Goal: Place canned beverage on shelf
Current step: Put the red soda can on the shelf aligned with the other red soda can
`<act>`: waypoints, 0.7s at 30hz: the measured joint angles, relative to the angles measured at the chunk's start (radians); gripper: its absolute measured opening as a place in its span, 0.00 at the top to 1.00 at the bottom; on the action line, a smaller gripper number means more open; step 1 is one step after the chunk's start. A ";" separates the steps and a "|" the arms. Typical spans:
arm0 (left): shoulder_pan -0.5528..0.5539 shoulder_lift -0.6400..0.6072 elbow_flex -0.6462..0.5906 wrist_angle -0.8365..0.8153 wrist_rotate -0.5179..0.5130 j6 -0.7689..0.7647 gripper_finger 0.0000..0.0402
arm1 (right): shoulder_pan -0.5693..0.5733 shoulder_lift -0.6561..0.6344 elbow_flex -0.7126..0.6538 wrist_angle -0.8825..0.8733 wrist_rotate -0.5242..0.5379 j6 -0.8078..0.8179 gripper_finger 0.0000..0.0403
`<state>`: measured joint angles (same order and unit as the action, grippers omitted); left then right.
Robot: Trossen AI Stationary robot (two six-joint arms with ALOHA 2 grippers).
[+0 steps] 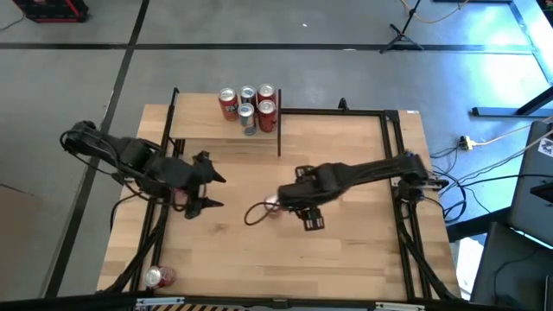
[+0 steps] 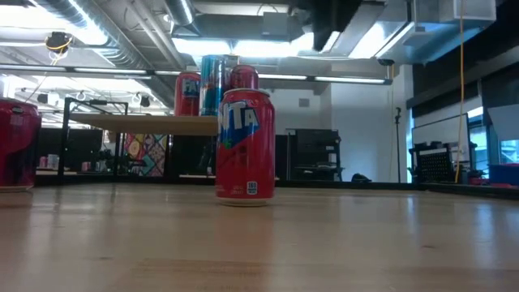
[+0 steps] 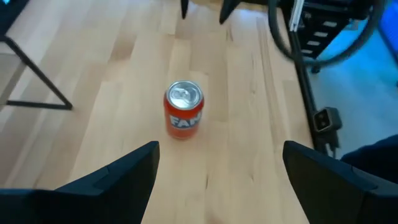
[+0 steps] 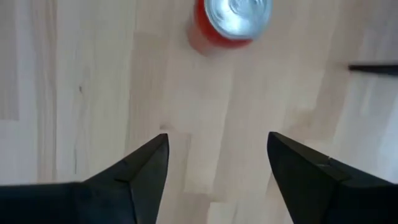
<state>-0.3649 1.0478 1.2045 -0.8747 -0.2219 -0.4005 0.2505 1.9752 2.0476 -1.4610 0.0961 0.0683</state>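
A red Fanta can (image 1: 272,206) stands upright on its base on the tabletop, near the middle. It also shows in the low view (image 2: 245,146), the left wrist view (image 3: 183,109) and the right wrist view (image 4: 231,22). My left gripper (image 1: 212,191) is open and empty, to the can's left, pointing at it. My right gripper (image 1: 292,206) is open and empty, above the table just right of the can, pointing down. In the right wrist view the can lies beyond its fingertips (image 4: 217,149). The shelf (image 1: 207,125) stands at the far left with several cans (image 1: 249,105) on it.
Another red can (image 1: 160,276) lies near the table's near left corner and shows at the low view's left edge (image 2: 16,146). The shelf's black posts (image 1: 279,121) stand at the table's far left. A black frame (image 1: 393,130) runs along the table's far and right sides.
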 joint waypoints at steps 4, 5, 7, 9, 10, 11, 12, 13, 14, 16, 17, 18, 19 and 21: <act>0.002 0.066 0.000 0.054 0.001 0.048 0.18 | 0.041 -0.148 -0.176 0.057 0.050 0.135 0.38; 0.006 0.087 0.000 0.075 0.002 0.062 0.18 | 0.052 -0.196 -0.237 0.087 0.061 0.176 0.38; 0.019 0.127 0.000 0.122 0.002 0.076 0.18 | 0.081 -0.282 -0.356 0.153 0.083 0.259 0.38; 0.042 0.172 0.000 0.174 0.002 0.078 0.18 | 0.112 -0.356 -0.479 0.234 0.099 0.345 0.38; 0.055 0.197 0.000 0.202 0.003 0.075 0.18 | 0.127 -0.390 -0.532 0.270 0.102 0.388 0.38; 0.069 0.223 0.000 0.226 0.011 0.070 0.18 | 0.145 -0.422 -0.582 0.298 0.107 0.428 0.38; 0.081 0.249 0.000 0.248 0.031 0.067 0.18 | 0.164 -0.451 -0.623 0.324 0.107 0.466 0.38; 0.093 0.275 0.000 0.270 0.053 0.066 0.18 | 0.182 -0.475 -0.660 0.346 0.108 0.502 0.38; 0.105 0.302 0.000 0.295 0.072 0.066 0.18 | 0.201 -0.494 -0.691 0.361 0.110 0.533 0.38; 0.124 0.355 0.000 0.338 0.103 0.065 0.18 | 0.243 -0.518 -0.738 0.376 0.113 0.585 0.38; 0.132 0.380 0.000 0.356 0.116 0.065 0.18 | 0.262 -0.524 -0.754 0.379 0.116 0.605 0.38; 0.141 0.403 0.000 0.371 0.124 0.065 0.18 | 0.283 -0.529 -0.764 0.379 0.123 0.618 0.38; 0.150 0.425 0.000 0.384 0.129 0.065 0.18 | 0.305 -0.531 -0.771 0.380 0.130 0.633 0.38; 0.171 0.465 0.000 0.400 0.135 0.061 0.18 | 0.346 -0.532 -0.776 0.377 0.137 0.642 0.38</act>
<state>-0.1940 1.5127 1.2045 -0.4744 -0.0874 -0.3395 0.5962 1.4429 1.2714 -1.0844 0.2330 0.7101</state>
